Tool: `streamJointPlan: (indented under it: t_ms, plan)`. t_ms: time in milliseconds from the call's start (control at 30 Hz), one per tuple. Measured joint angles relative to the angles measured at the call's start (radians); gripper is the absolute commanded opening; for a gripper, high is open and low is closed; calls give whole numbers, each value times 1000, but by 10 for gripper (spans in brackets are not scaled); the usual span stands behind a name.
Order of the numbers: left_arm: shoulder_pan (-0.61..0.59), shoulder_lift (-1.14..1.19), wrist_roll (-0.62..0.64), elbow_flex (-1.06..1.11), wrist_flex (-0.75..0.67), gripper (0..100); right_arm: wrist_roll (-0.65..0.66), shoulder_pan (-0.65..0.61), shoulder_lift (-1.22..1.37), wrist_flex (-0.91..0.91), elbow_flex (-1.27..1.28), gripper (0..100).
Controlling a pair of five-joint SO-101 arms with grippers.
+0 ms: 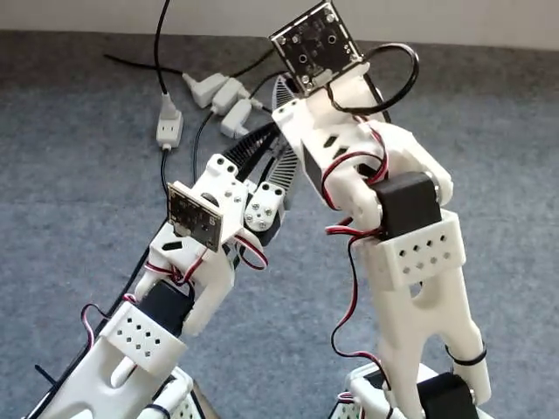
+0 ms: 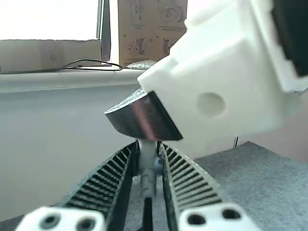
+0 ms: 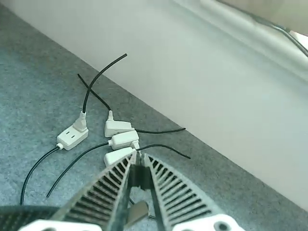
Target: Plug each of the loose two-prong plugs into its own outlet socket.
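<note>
Left wrist view: grips white plug w/ left claw, right arm blocking ahead; can't tell re right claw; loose plugs nr socket.

This looks like a robotics lab or hobby workroom rather than a home room. The arms are plain white printed shells with red and black wires looped in the open and bare circuit boards mounted on top. The counter is covered in grey carpet and backed by a blank white wall. On the ledge behind stand cardboard boxes and a stray cable. The plugs lie on short black cords with loose ends.
</note>
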Motion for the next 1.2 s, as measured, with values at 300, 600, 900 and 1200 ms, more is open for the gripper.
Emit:
streamJointPlan:
  t_ms: [300,600,900,1200]
  plan:
    - [0,61,0,-2,0,7,0,14,5,55,-31,8]
    - [-8,339,-2,-74,-60,7,0,8,9,278,-204,8]
    - [-3,270,-2,-77,-68,7,0,6,28,253,-207,8]
    - [0,60,0,14,-64,7,-2,54,166,118,-178,8]
